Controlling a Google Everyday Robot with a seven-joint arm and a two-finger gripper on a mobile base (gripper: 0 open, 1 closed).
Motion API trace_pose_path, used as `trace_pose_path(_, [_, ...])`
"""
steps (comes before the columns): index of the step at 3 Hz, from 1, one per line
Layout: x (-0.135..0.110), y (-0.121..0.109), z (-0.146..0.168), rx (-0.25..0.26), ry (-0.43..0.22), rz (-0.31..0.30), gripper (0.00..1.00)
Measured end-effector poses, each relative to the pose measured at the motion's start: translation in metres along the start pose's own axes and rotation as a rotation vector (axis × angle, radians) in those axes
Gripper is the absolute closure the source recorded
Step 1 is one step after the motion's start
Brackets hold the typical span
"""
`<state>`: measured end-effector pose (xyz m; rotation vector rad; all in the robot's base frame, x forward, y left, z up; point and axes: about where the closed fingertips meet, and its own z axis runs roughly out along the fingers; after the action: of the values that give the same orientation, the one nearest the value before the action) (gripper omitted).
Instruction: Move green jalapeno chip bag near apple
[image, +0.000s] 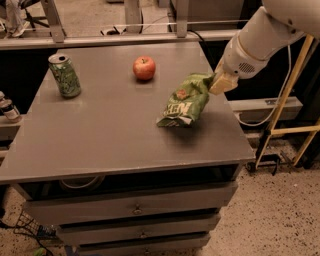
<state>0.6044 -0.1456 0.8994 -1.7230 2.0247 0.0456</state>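
Observation:
The green jalapeno chip bag hangs tilted above the right part of the grey table, its lower end close to the tabletop. My gripper is shut on the bag's upper right corner, with the white arm reaching in from the upper right. The red apple sits on the table at the back centre, to the upper left of the bag and apart from it.
A green patterned soda can stands at the table's back left. Drawers are under the tabletop. A yellow frame stands to the right of the table. A small bottle is at the far left edge.

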Motion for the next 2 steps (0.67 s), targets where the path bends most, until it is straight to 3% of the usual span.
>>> trace_pose_path(2, [0.020,-0.083,-0.045,0.306,0.023,0.093,1.00])
